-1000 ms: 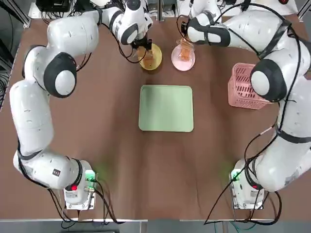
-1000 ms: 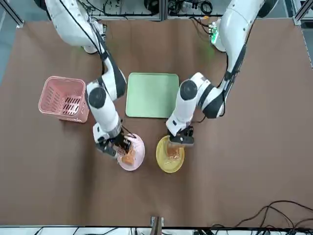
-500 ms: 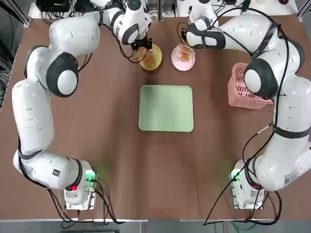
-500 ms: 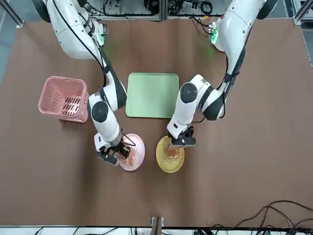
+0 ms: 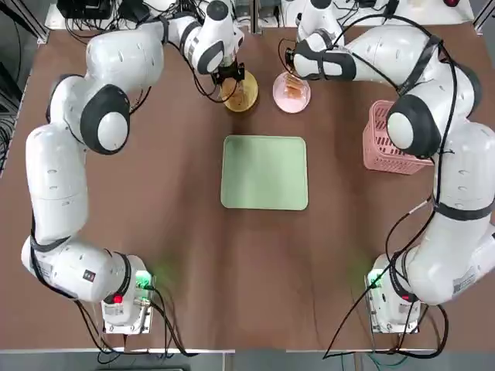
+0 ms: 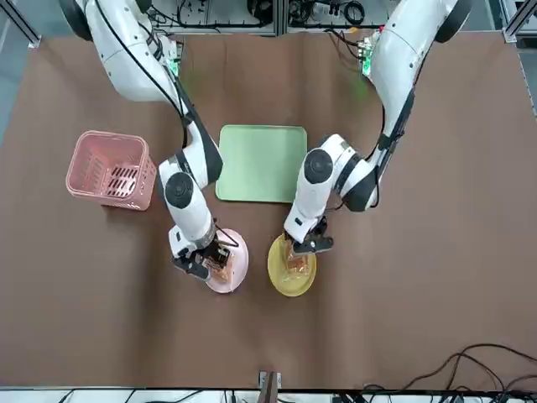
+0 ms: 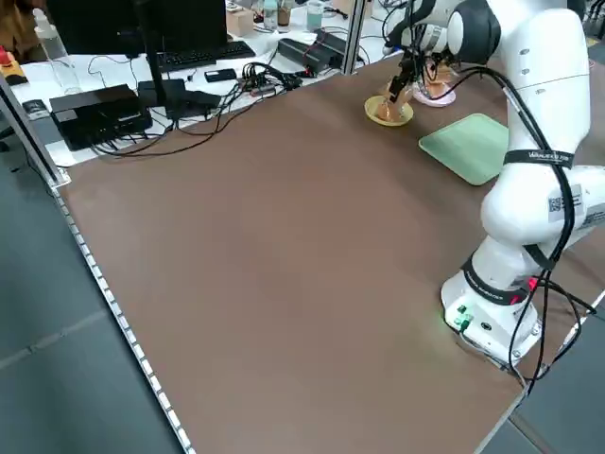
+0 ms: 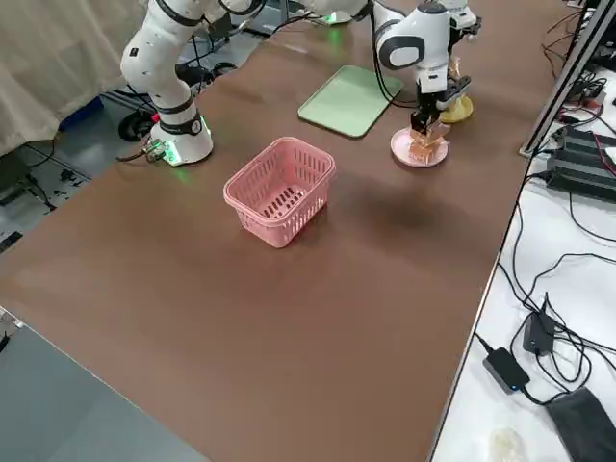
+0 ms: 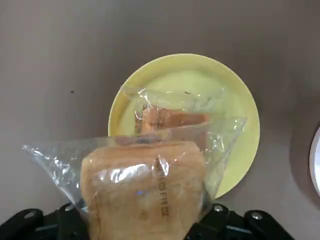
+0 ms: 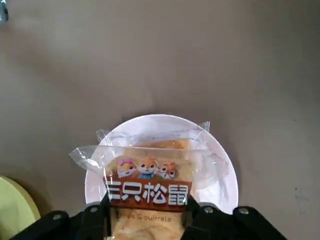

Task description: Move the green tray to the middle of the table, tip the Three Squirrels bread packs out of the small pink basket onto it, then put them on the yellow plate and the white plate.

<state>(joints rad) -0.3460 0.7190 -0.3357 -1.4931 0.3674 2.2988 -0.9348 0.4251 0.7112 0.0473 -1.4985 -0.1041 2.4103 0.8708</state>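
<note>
The green tray [image 5: 264, 171] lies bare at the table's middle. At the far side, my left gripper [image 9: 145, 220] is shut on a Three Squirrels bread pack [image 9: 145, 185], held above the yellow plate [image 9: 235, 100], where another pack [image 9: 172, 120] lies. My right gripper [image 10: 147, 215] is shut on a red-labelled pack [image 10: 147, 190] above the white plate [image 10: 150, 125]; a second pack [image 10: 205, 165] lies partly hidden beneath it. From overhead, the yellow plate [image 5: 241, 91] and the white plate [image 5: 291, 93] sit side by side. The small pink basket [image 5: 390, 139] stands upright at the right.
Both arms arch over the table's far half, the right arm's elbow above the basket [image 8: 281, 190]. Cables and equipment line the desk beyond the far edge. Bare brown table [image 5: 263, 270] stretches between the tray and the arm bases.
Both wrists have shifted slightly over their plates, the right one lowering toward the white plate. Each still grips its pack. Tray and basket have not moved.
</note>
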